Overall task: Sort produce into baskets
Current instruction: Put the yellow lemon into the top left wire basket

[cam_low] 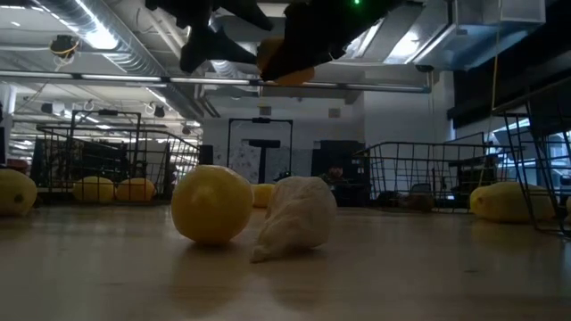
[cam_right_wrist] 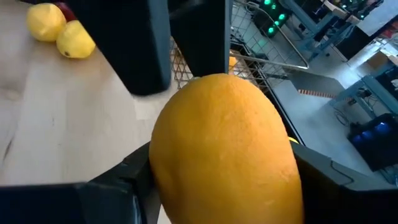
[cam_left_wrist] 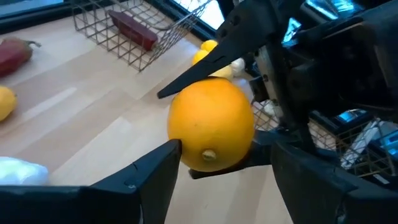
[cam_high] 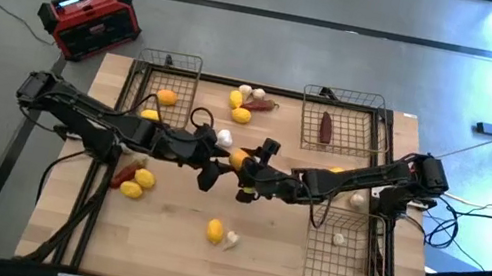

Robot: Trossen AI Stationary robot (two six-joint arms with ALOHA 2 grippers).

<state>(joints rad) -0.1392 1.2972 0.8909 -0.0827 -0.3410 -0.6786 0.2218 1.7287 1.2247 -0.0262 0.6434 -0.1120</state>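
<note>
An orange round fruit (cam_high: 238, 160) hangs above the table's middle, between my two grippers. My right gripper (cam_high: 250, 172) reaches in from the right and is shut on it. My left gripper (cam_high: 214, 161) reaches in from the left and is open. Its fingers (cam_left_wrist: 146, 177) stand on either side of the fruit (cam_left_wrist: 211, 124). A wire basket (cam_high: 167, 78) at the far left holds an orange fruit. The far right basket (cam_high: 340, 124) holds a dark red piece (cam_high: 326, 127). The near right basket (cam_high: 340, 266) holds a garlic bulb (cam_high: 338, 239). My right gripper pinches the orange fruit's two opposite sides (cam_right_wrist: 168, 155) between its two fingers. The fingers come about level from the table's right. The fruit is lifted clear of the table (cam_low: 285, 62). My left gripper: I cannot tell whether its open fingers touch the fruit.
Loose produce lies on the table: a lemon (cam_high: 214, 231) and a garlic bulb (cam_high: 231, 241) near the front, lemons and a red piece (cam_high: 132, 179) at the left, a small pile (cam_high: 247, 103) at the far middle. A red-and-black box (cam_high: 91, 19) stands off the far left corner.
</note>
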